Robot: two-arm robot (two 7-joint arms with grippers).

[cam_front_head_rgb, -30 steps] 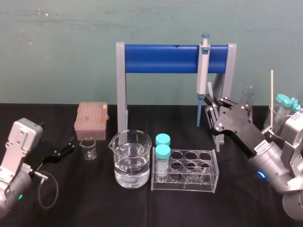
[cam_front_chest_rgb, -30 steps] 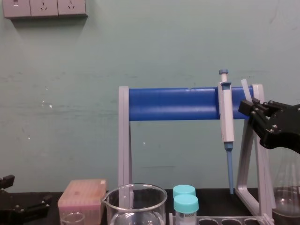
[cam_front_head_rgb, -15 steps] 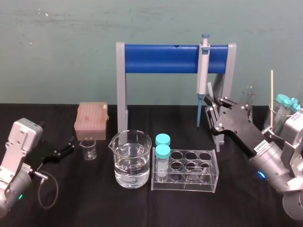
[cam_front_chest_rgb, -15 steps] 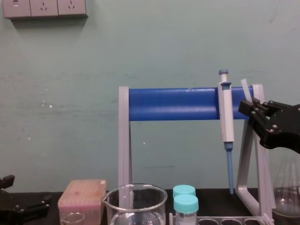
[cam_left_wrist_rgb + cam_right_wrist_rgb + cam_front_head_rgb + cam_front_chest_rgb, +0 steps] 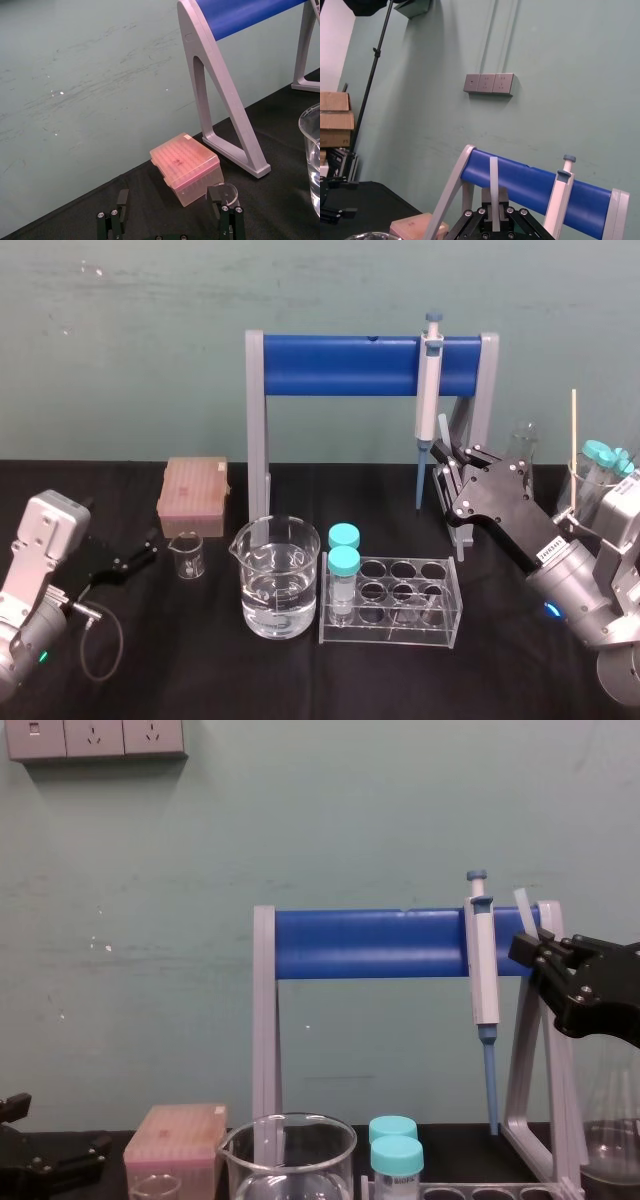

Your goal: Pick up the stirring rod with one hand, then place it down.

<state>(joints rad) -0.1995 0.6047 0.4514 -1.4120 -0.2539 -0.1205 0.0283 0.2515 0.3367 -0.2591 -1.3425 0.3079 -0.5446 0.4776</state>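
No shift: stirring rod [image 5: 494, 192] near-upright

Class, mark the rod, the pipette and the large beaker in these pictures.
rod [image 5: 493, 190], right wrist view: middle of its shaft.
pipette [image 5: 427, 400], head view: white body.
large beaker [image 5: 275, 562], head view: glass wall.

Translucent glassy stirring rod [image 5: 493, 185], clear glass beaker [image 5: 280, 575], matt black cloth [image 5: 200, 660]

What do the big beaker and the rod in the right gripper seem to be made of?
Big beaker: clear glossy glass, probably; the water shows through its wall. Stirring rod, clamped in the right gripper: smooth, translucent whitish; glass or plastic, I cannot tell. Left gripper idles open, low on the left.
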